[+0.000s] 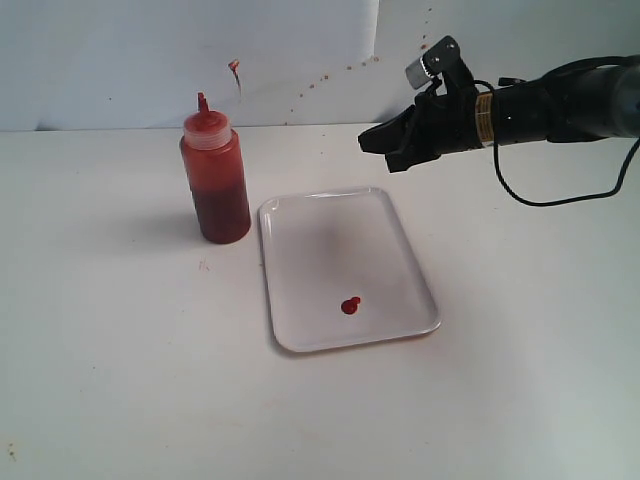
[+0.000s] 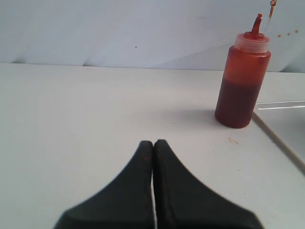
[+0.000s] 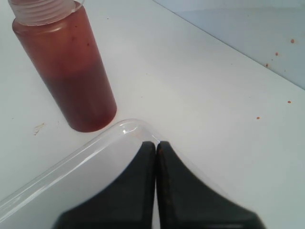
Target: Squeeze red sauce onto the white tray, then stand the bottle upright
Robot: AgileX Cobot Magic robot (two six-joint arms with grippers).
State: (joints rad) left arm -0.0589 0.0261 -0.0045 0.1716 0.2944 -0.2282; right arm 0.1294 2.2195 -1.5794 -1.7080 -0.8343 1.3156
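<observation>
Bottle (image 1: 214,185): it stands upright on the table (image 1: 120,360), left of centre and toward the far side. Its pale ribbed cap is on and its red-stained nozzle points straight up. Dark red contents fill the lower body, and the upper body shows a lighter red tint. The base sits just beside the far left corner of the white tray (image 1: 330,245), with a thin strip of table showing between them.

White tray: it lies flat at the centre of the table, with its long side running from far to near.

Red sauce (image 1: 350,305): one small glossy blob lies on the near half of the tray, slightly right of the midline and well clear of the rim.

Right gripper (image 1: 370,140): it hangs in the air off the tray's far right corner, on an arm reaching in from the right. Its jaws are pressed together tip to tip with nothing between them. It touches neither the bottle nor the tray. A black cable (image 1: 560,200) loops below the arm.

Left gripper (image 2: 153,143): it shows in its own wrist view only. Its jaws are closed flat against each other and grip nothing. It sits over bare table, well apart from the bottle.

Wall (image 1: 120,60): small reddish specks (image 1: 235,68) mark it behind the bottle and further right.
</observation>
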